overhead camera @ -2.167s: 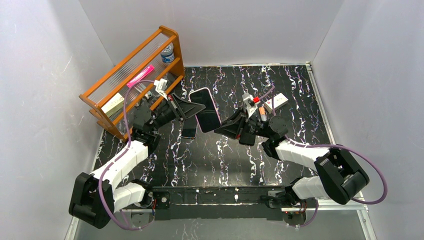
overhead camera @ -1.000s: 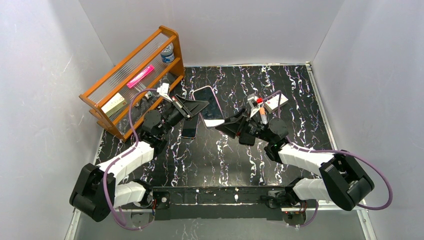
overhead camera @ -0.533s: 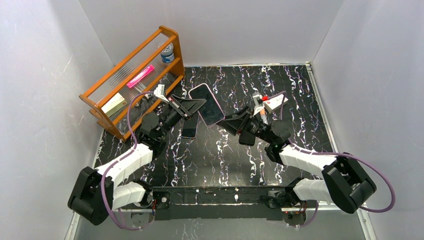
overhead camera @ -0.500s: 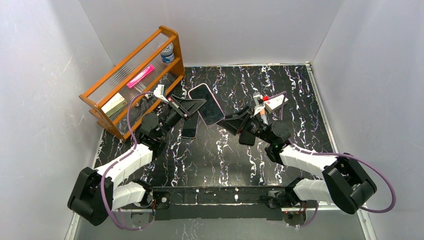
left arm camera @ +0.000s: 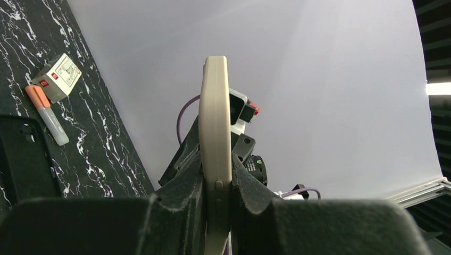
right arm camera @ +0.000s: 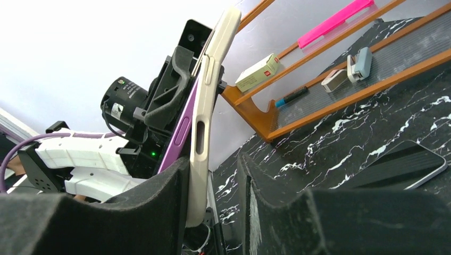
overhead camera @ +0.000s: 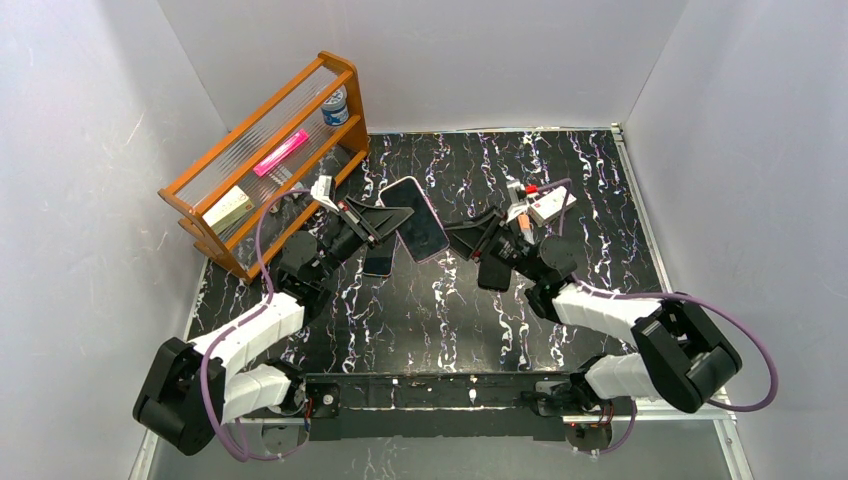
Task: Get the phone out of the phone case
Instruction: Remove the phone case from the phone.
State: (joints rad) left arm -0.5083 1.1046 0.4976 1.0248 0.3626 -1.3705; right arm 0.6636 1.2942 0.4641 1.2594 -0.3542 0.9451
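The phone in its case (overhead camera: 420,232) is held up off the table between both arms. In the left wrist view the beige case (left arm camera: 215,117) stands edge-on, clamped between my left gripper's (left arm camera: 216,175) fingers. In the right wrist view the beige case (right arm camera: 205,127) has the purple phone (right arm camera: 181,135) edge showing along its left side. The case's lower end sits inside my right gripper (right arm camera: 215,172), against the left finger (right arm camera: 159,196). A gap separates it from the right finger (right arm camera: 266,196). In the top view my left gripper (overhead camera: 388,222) and right gripper (overhead camera: 468,238) meet at the phone.
A wooden shelf (overhead camera: 265,160) with small items stands back left. A second dark phone (overhead camera: 378,262) lies flat under the held one. A black flat object (overhead camera: 493,272) lies under the right arm. A white box (overhead camera: 551,205) and an orange-capped marker (overhead camera: 524,226) lie back right.
The held phone has tilted and come a little lower and nearer. My right gripper has moved up against its right end. My left gripper keeps its hold.
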